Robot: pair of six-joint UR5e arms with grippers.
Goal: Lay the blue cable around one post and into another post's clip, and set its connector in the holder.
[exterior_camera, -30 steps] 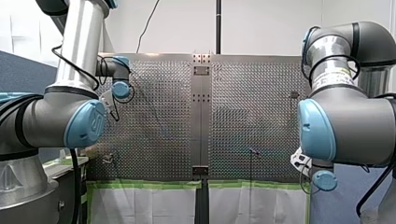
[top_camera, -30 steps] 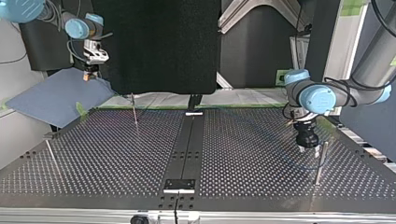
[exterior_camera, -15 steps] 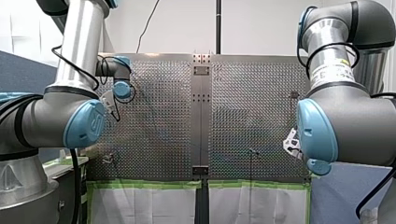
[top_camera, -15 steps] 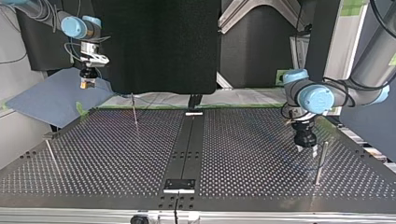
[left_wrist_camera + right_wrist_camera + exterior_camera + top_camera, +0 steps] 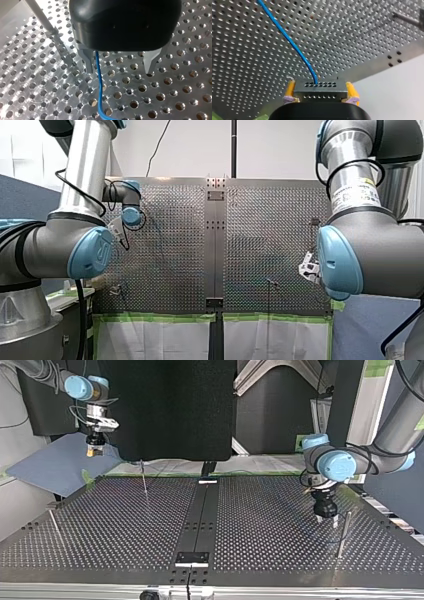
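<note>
The blue cable (image 5: 99, 82) runs over the perforated table between the metal fingers of my left gripper (image 5: 118, 70), close to one finger; the jaws stand open and nothing is gripped. A thin post (image 5: 41, 18) stands just beside that finger. In the top view my left gripper (image 5: 325, 516) hangs low over the table beside a post (image 5: 342, 535) at the right. My right gripper (image 5: 320, 87) has its yellow pads shut on the grey connector (image 5: 319, 93), with the cable (image 5: 292, 43) leading out of it. It hovers high at the top view's left (image 5: 93, 451).
Two more thin posts (image 5: 144, 480) (image 5: 56, 527) stand on the table's left half in the top view. A black strip (image 5: 200, 515) runs down the middle, ending in a small plate (image 5: 191, 557). A blue mat (image 5: 55, 462) lies beyond the table's far left corner.
My right arm has carried the connector lower and slightly leftward in the top view; in the front view its wrist rose and moved toward the table. My left gripper barely shifted.
</note>
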